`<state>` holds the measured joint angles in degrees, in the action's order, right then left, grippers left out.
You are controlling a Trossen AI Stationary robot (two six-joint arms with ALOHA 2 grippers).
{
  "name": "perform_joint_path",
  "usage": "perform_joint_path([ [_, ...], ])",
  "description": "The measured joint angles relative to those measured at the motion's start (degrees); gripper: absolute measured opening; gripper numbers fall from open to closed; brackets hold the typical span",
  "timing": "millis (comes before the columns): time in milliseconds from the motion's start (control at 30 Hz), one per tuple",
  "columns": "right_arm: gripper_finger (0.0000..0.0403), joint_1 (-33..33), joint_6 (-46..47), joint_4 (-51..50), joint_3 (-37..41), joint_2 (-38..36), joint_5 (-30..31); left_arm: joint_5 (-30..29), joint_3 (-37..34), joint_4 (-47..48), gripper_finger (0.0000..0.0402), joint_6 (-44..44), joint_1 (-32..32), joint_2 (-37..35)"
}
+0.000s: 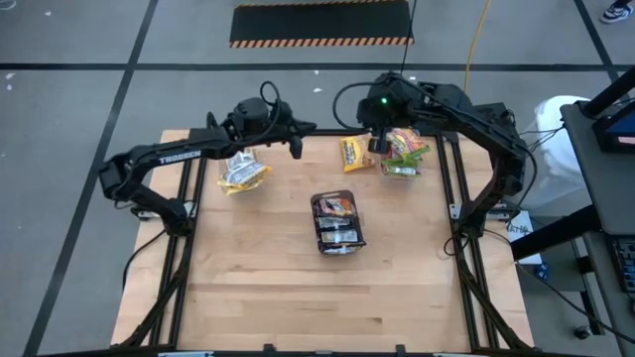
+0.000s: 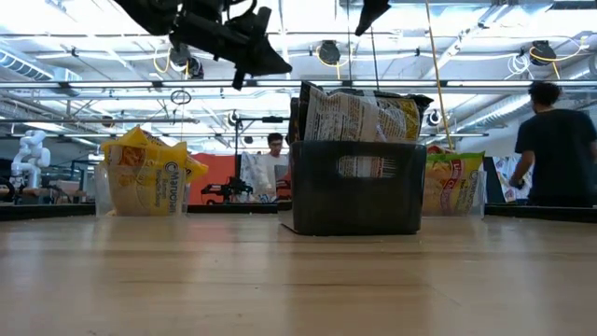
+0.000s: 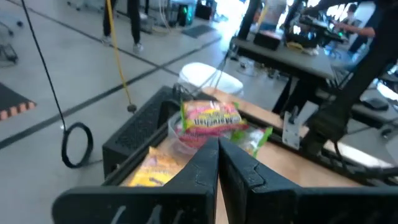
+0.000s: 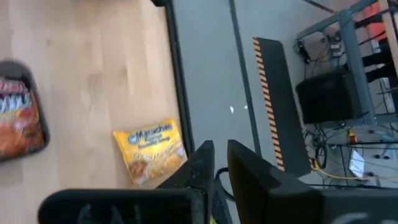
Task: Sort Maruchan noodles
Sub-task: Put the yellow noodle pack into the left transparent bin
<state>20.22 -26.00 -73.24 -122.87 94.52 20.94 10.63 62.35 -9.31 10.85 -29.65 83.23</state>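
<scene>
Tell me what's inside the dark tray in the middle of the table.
The dark tray holds dark brown and orange noodle packets standing on edge, tops poking above its rim. Its walls cover their lower parts, so an exact count isn't possible.

Around the dark tray (image 1: 338, 222) at mid-table the wood lies open — behind it stand a yellow-packet tub (image 1: 243, 173), a loose yellow packet (image 1: 352, 152) and a green-packet tub (image 1: 404, 154).
</scene>
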Motion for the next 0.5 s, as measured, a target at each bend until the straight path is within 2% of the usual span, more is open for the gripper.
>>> perform_joint_path([
  [133,0.0009,0.35,-0.67,-0.42,-0.01,-0.2,-0.37,1.51,0.0,1.14,0.0005,-0.02,0.0,0.79],
  [267,0.0009,1.49,0.63,0.17,1.66,0.04,-8.57,1.58,0.0,1.06,0.0015,0.68,0.0,0.74],
  [333,0.0012,1.97,1.36,1.08,4.95,0.05,-10.46,1.59,0.0,1.15,0.0019,1.95,-0.24,0.32],
  [500,0.0014,3.51,-1.04,6.26,17.0,0.15,-10.02,1.56,0.0,1.47,0.002,3.06,-0.33,-0.6],
])
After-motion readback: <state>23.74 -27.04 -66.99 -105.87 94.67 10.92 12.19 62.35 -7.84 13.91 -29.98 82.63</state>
